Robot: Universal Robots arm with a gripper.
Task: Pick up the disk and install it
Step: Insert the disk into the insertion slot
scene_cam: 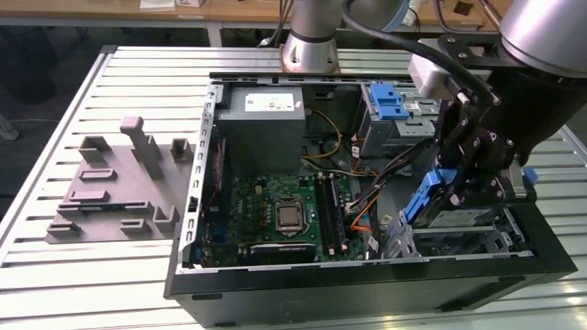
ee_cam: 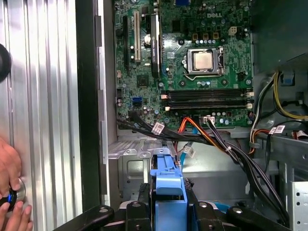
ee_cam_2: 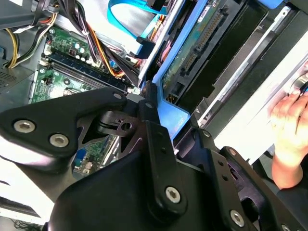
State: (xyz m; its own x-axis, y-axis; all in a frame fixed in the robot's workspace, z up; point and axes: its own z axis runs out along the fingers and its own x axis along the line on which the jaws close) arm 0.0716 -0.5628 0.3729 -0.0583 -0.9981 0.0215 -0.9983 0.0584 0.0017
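The disk (scene_cam: 429, 201), a silver drive in a blue plastic carrier, hangs tilted over the metal drive cage (scene_cam: 468, 240) at the front corner of the open computer case, on the exterior view's right. My black gripper (scene_cam: 463, 192) is shut on it from above. In the first wrist view the blue carrier (ee_cam: 166, 180) sits clamped between the two black fingers (ee_cam: 143, 195), just short of the cage wall (ee_cam: 132, 166). The second wrist view shows the disk's green circuit-board underside (ee_cam_2: 195, 50) and blue frame beside the gripper links (ee_cam_2: 154, 134).
The case holds a motherboard (scene_cam: 284, 213), a grey power-supply box (scene_cam: 266, 113), a second blue carrier (scene_cam: 390, 103) in the rear bay and loose cable bundles (ee_cam: 221, 139) near the cage. A grey fixture plate (scene_cam: 115, 185) lies on the slatted table. A person's hand (ee_cam: 9, 178) rests beside the case.
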